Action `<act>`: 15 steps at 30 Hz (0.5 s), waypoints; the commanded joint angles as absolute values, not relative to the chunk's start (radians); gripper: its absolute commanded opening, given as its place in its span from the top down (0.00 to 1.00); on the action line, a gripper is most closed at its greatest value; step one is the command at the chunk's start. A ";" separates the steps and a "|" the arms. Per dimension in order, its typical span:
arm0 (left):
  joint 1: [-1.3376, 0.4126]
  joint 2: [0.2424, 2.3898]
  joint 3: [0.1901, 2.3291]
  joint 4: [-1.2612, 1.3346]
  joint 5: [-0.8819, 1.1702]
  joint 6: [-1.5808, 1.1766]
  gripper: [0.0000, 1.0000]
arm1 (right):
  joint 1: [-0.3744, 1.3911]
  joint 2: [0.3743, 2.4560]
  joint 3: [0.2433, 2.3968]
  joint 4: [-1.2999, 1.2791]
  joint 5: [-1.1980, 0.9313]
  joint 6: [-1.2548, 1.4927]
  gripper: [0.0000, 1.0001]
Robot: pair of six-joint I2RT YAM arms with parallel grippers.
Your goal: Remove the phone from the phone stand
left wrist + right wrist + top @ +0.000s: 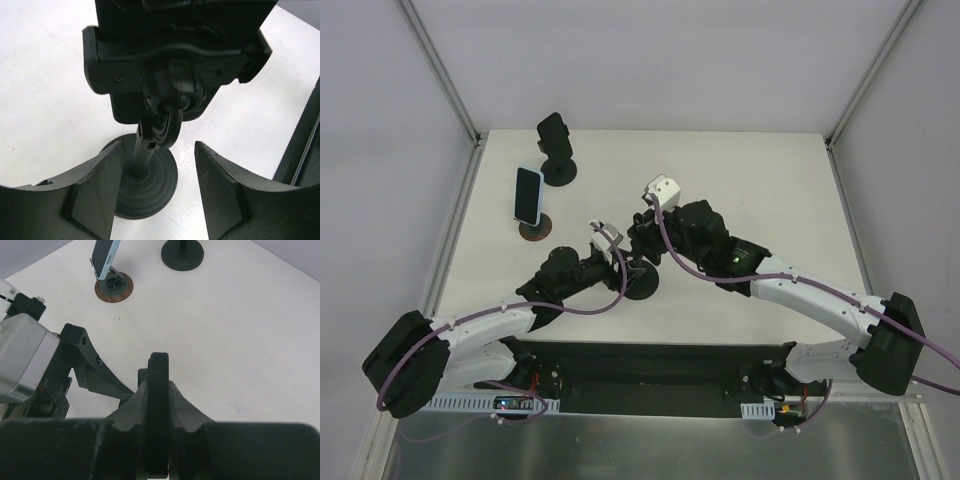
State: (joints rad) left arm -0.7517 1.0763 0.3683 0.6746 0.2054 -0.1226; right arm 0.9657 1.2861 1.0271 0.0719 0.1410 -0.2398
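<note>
A black phone stand (642,282) stands in the middle of the table, its round base (147,185) and clamp cradle (170,65) filling the left wrist view. The black phone (185,15) sits in that cradle. In the right wrist view the phone (159,375) appears edge-on as a thin dark slab. My right gripper (159,385) (642,240) is shut on it from the side, one finger against each face. My left gripper (159,150) (618,258) is open, low beside the stand, with its fingers (95,190) on either side of the stem and not touching it.
A blue-and-white phone (528,195) leans on a brown-based stand (114,287) at the back left. Behind it stands another black stand (556,150) with a round base (182,254). Metal frame rails run along the table's left and right edges.
</note>
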 commanded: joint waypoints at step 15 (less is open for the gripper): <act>-0.747 1.181 0.465 0.772 0.201 -0.100 0.52 | 0.960 1.250 1.014 0.155 0.086 -0.235 0.99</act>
